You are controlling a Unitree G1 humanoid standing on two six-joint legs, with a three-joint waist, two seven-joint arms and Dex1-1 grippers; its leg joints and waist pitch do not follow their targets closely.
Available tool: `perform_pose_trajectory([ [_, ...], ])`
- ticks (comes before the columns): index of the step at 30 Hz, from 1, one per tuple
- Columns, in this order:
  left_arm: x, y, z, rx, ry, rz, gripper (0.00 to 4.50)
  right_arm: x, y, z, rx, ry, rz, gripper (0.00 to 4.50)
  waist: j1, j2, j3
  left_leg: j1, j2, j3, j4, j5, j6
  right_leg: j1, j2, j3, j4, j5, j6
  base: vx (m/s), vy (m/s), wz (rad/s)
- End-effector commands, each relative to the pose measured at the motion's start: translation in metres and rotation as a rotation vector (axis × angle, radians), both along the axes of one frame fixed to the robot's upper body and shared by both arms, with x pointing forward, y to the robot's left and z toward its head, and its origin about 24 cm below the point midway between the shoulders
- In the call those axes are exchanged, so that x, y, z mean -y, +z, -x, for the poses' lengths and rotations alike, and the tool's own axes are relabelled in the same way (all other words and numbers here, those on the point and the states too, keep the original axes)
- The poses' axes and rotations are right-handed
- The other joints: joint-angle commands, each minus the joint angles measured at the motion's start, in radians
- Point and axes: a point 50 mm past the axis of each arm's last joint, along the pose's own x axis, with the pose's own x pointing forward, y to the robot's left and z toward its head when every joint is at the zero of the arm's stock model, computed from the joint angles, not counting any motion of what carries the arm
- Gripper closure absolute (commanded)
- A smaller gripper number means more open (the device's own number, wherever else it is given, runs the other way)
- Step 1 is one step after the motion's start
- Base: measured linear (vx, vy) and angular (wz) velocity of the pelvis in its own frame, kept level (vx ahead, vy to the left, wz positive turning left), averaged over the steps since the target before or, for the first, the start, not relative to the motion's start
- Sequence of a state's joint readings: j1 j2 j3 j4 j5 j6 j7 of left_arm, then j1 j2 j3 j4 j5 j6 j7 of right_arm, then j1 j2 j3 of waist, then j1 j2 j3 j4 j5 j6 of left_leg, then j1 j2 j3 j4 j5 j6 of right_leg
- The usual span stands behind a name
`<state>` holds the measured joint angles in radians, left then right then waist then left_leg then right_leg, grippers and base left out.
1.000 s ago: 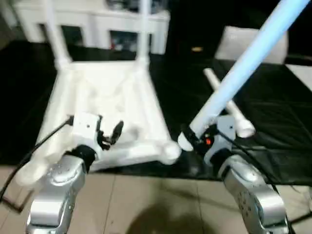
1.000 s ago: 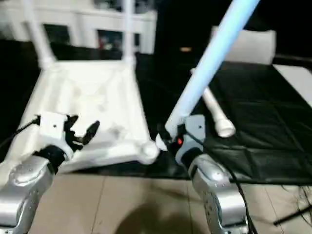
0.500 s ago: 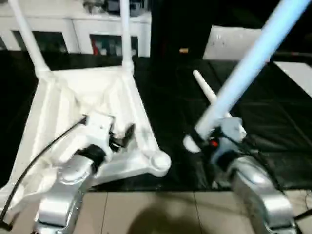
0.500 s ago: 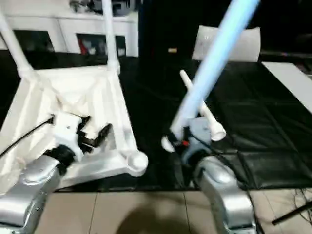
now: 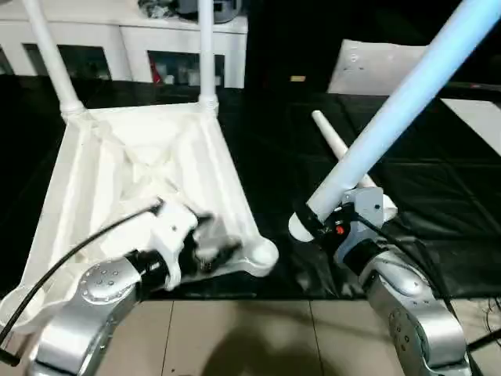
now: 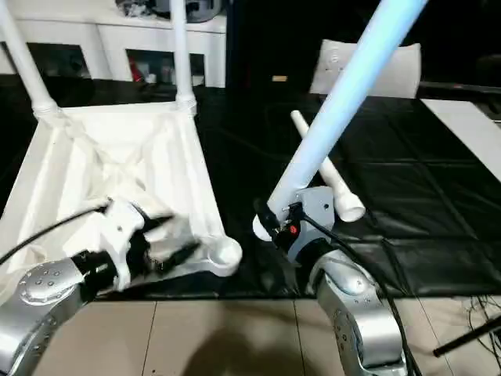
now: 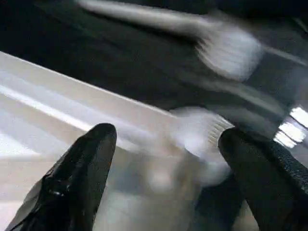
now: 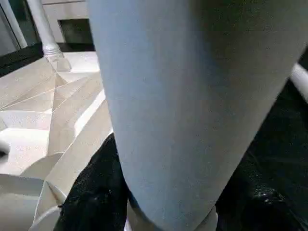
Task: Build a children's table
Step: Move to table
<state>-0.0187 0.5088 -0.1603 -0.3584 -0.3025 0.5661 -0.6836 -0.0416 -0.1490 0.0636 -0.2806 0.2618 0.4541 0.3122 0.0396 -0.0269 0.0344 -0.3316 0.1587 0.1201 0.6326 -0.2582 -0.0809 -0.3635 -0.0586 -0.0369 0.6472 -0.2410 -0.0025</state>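
My right claw (image 5: 307, 222) is clenched around the thick end of a long white tapered plastic tube leg (image 5: 399, 106), which rises slanting up and away from me. My left claw (image 7: 163, 159) stands released, its two black fingers (image 7: 82, 168) wide apart on either side of the near edge of the white plastic rectangular tabletop (image 5: 141, 180), close to the round corner socket (image 5: 262, 254) that is empty. The tabletop lies upside down on the black mat (image 5: 438, 204), with its rimmed, ribbed underside up; two white tube legs (image 5: 205, 47) already stand in the far sockets, and one more white tapered leg (image 5: 344, 160) lies on the mat just behind my right claw. I judge the step in hand is fitting the third leg: the left claw should steady the rim, then the right must bring the thick end over the near socket and press it straight in. The plastic looks smooth and hard, so the leg may slip.
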Motion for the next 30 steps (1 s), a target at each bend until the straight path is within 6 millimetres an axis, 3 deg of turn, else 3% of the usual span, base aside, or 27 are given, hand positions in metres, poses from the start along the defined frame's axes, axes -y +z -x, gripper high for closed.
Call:
perform_pose_trajectory([
  [1,0.004,0.002,0.001,-0.021,-0.075,-0.003,0.74,0.004,0.004,-0.004,0.024,-0.007,0.011,2.59,0.001,0.01,-0.027,-0.005,0.045,0.0,-0.099,-0.163,-0.017,0.034,-0.07,0.054,-0.093,-0.217,-0.142,-0.059,-0.044,0.03],
  [4,-0.004,-0.005,-0.004,-0.043,-0.131,-0.096,0.84,0.005,0.004,-0.005,0.025,0.003,0.033,2.59,0.001,0.013,-0.028,-0.006,0.045,0.003,-0.103,-0.167,-0.012,0.029,-0.067,0.054,-0.097,-0.247,-0.135,-0.036,-0.028,0.02],
  [8,-0.008,-0.006,-0.008,-0.037,-0.141,-0.136,1.29,0.004,0.003,-0.005,0.028,0.019,0.036,2.59,0.0,0.016,-0.028,-0.013,0.047,0.002,-0.106,-0.153,-0.015,0.03,-0.066,0.05,-0.097,-0.247,-0.132,0.0,0.0,0.0],
  [12,-0.012,-0.007,-0.014,-0.012,-0.179,-0.192,1.7,0.002,0.003,-0.004,0.027,0.034,0.03,2.59,-0.001,0.013,-0.029,-0.015,0.048,0.001,-0.107,-0.158,-0.014,0.028,-0.065,0.049,-0.096,-0.236,-0.138,0.0,0.0,0.0],
  [19,-0.019,-0.007,-0.026,0.002,-0.239,-0.25,2.25,-0.001,0.002,-0.005,0.026,0.061,0.026,2.59,-0.001,0.013,-0.035,-0.018,0.05,0.003,-0.104,-0.091,-0.011,0.033,-0.067,0.048,-0.083,-0.108,-0.17,0.0,0.0,0.0],
  [23,-0.022,-0.007,-0.031,-0.003,-0.273,-0.268,2.63,-0.001,0.002,-0.005,0.027,0.064,0.03,2.59,-0.001,0.015,-0.036,-0.016,0.049,0.005,-0.103,-0.078,-0.01,0.033,-0.066,0.048,-0.082,-0.085,-0.178,0.0,0.0,0.0],
  [30,-0.025,-0.009,-0.036,-0.031,-0.321,-0.302,3.18,-0.001,0.002,-0.005,0.028,0.066,0.035,2.59,-0.001,0.02,-0.032,-0.014,0.053,0.006,-0.108,-0.12,-0.022,0.03,-0.069,0.05,-0.084,-0.124,-0.182,0.0,0.0,0.0],
])
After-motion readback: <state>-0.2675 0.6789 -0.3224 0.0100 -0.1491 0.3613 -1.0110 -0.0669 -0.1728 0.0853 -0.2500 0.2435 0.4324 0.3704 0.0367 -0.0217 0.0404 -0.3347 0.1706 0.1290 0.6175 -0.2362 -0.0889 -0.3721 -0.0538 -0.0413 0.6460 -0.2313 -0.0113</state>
